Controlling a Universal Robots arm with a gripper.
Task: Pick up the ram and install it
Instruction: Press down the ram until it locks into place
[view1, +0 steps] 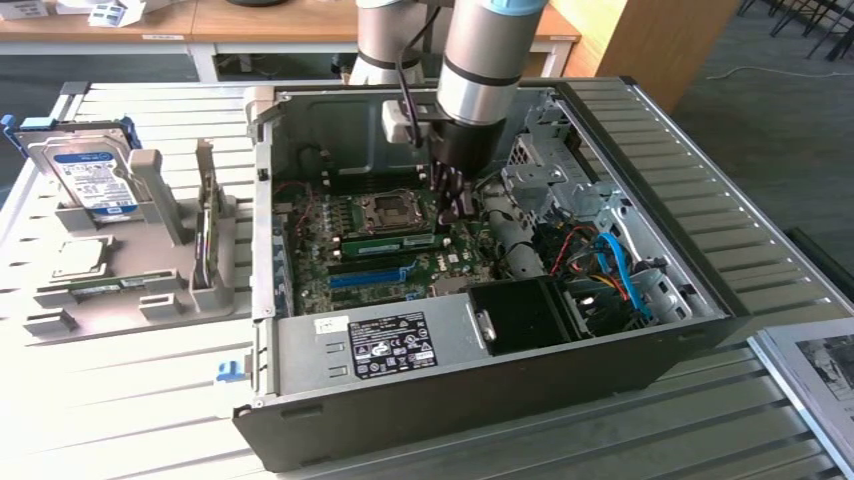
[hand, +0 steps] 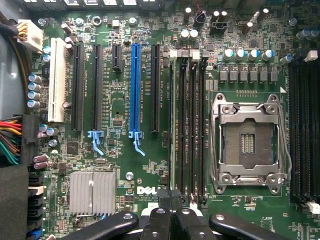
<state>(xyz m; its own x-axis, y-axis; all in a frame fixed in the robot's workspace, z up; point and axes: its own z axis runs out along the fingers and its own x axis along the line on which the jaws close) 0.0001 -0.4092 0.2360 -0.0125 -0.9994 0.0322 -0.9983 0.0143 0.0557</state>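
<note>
The ram (view1: 390, 242), a long green stick with a white sticker, stands on edge in a memory slot of the motherboard (view1: 350, 268), beside the empty processor socket (view1: 390, 208). In the wrist view the ram (hand: 173, 125) appears edge-on as a thin pale strip in the outermost of the slots next to the socket (hand: 248, 144). My gripper (view1: 451, 203) hangs inside the open case, just above one end of the ram. Its black fingers (hand: 158, 221) are pressed together, so the gripper (hand: 172, 201) is shut with nothing seen between them.
The open computer case (view1: 694, 290) lies on a slatted table. A grey holder (view1: 160, 290) at the exterior view's left carries a hard drive (view1: 87, 180), a square silver chip (view1: 80, 258) and a thin board on edge (view1: 204, 245). Cables (view1: 614, 265) and a black fan box (view1: 523, 312) crowd the case.
</note>
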